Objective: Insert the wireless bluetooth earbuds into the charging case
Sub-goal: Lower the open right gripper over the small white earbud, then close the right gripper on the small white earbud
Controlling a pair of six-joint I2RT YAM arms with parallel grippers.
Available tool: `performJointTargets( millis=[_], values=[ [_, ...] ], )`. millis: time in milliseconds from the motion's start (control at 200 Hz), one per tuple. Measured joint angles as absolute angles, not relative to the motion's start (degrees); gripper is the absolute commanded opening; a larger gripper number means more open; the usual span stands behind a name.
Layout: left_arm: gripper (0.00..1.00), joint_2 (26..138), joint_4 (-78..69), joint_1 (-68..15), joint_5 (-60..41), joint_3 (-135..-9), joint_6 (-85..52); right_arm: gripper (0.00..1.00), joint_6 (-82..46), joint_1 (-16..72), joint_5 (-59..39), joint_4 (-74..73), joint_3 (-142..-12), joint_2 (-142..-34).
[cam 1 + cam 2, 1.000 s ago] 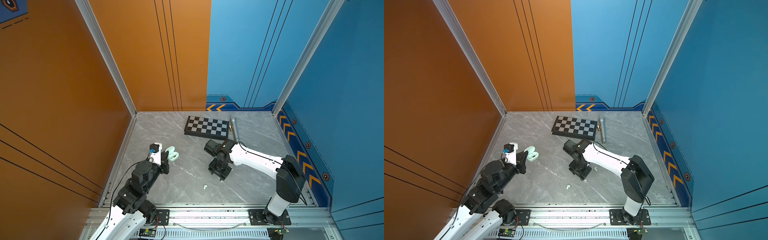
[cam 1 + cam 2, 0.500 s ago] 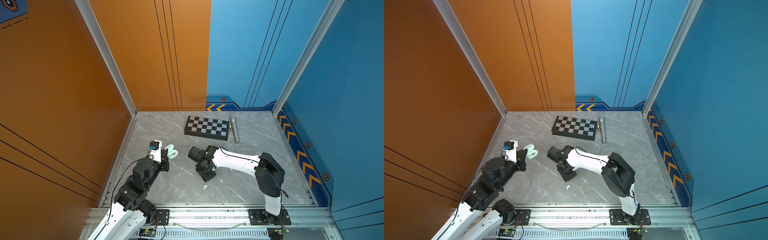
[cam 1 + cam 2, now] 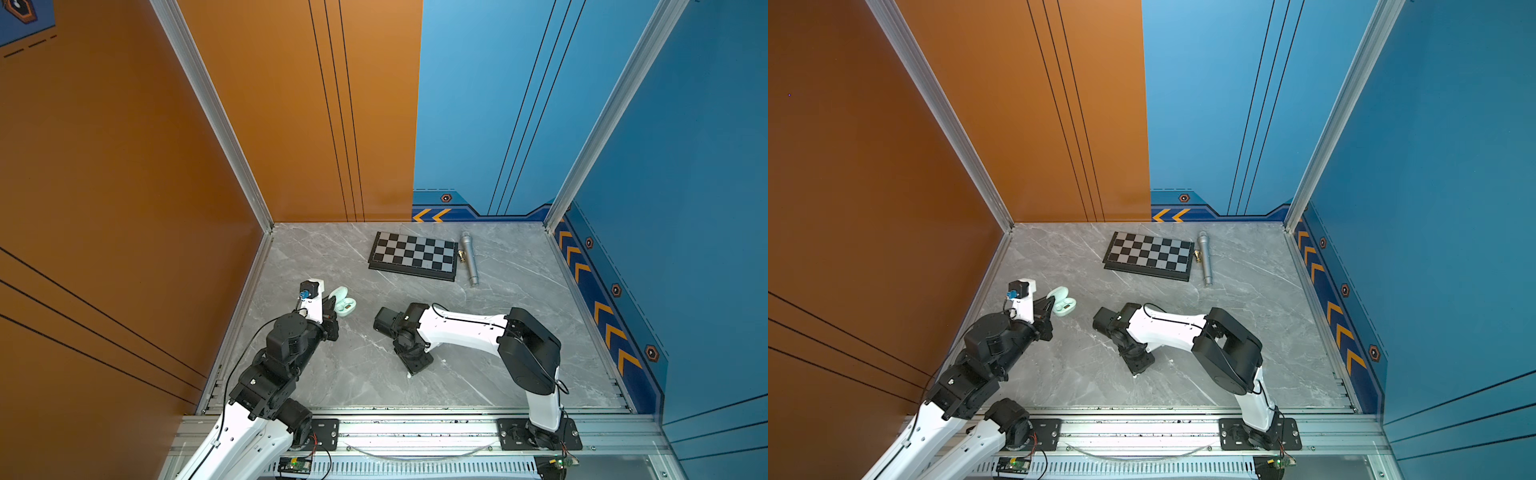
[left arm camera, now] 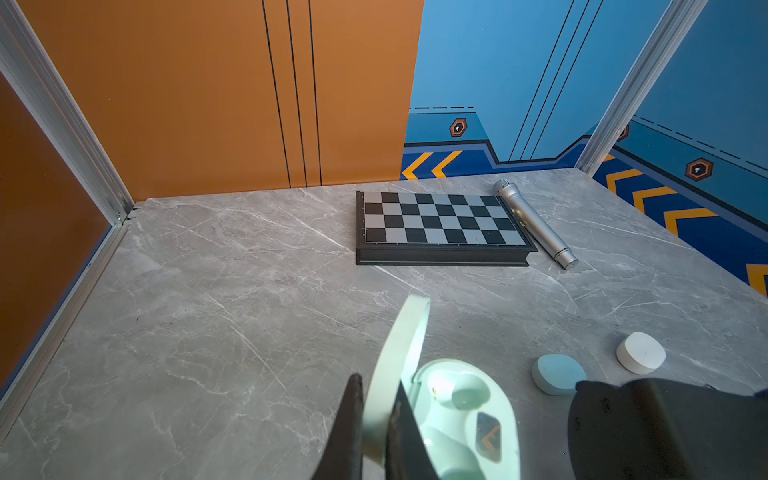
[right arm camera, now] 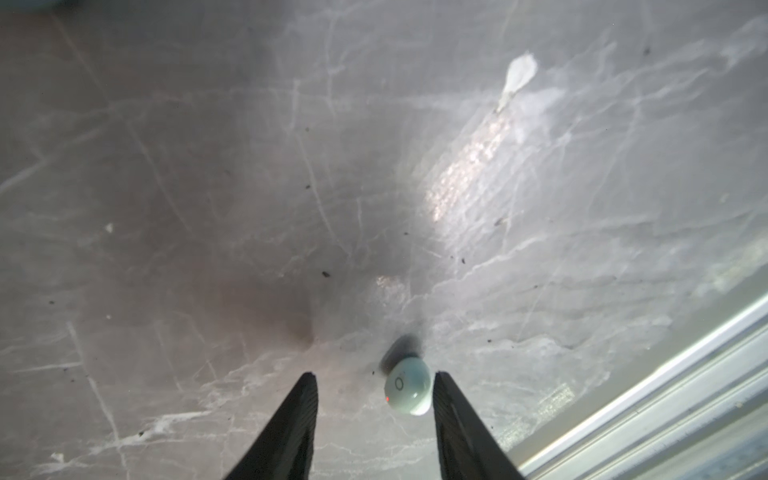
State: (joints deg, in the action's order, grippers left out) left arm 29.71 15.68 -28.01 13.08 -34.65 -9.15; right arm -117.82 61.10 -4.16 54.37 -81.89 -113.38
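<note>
By my reckoning little of the job is done. My left jaws are pinched tight on the raised lid (image 4: 405, 353) of the mint-green charging case (image 4: 465, 419), propping it open, so the case is ready to receive. I cannot tell for certain whether either of its two wells already has a bud seated; both look pale and hollow to me. My right jaws stand partly open, low over the worktop (image 5: 249, 166), with nothing in their grip. The earbud (image 5: 407, 386) I am after lies on the stone between them, just beside one jaw and well off the other, so it is bracketed but not gripped. What is left, as I judge it, is to close on that bud, lift it, carry it to the open case at my left jaws and seat it in a well. Any further buds are out of my sight. The bud itself is a small rounded bean of glossy pale mint plastic, matching the case, with a thin ring printed on its upper face and a tiny red light glowing near its edge. Beyond my left jaws, past the open case, a light-blue case (image 4: 557, 374) and a white case (image 4: 640, 353) rest closed on the worktop.
</note>
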Motion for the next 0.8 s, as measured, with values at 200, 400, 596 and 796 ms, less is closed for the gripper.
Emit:
performJointTargets(
  millis=[200, 400, 596, 796],
  values=[
    [0.0, 29.8, 15.7, -27.2, 12.8, -34.7, -8.4, 0.49, -118.7, 61.6, -3.7, 54.3, -81.9, -113.4],
    [0.0, 30.3, 15.7, -26.7, 12.2, -34.7, -8.4, 0.48, -118.8, 61.9, -3.6, 54.3, -81.9, -114.8],
    [0.0, 30.4, 15.7, -26.1, 11.7, -34.7, -8.0, 0.42, -118.8, 62.0, -3.2, 54.2, -83.2, -116.2],
    [0.0, 30.1, 15.7, -25.8, 11.3, -34.7, -7.7, 0.36, -118.8, 62.2, -2.9, 53.9, -84.2, -117.0]
  ],
)
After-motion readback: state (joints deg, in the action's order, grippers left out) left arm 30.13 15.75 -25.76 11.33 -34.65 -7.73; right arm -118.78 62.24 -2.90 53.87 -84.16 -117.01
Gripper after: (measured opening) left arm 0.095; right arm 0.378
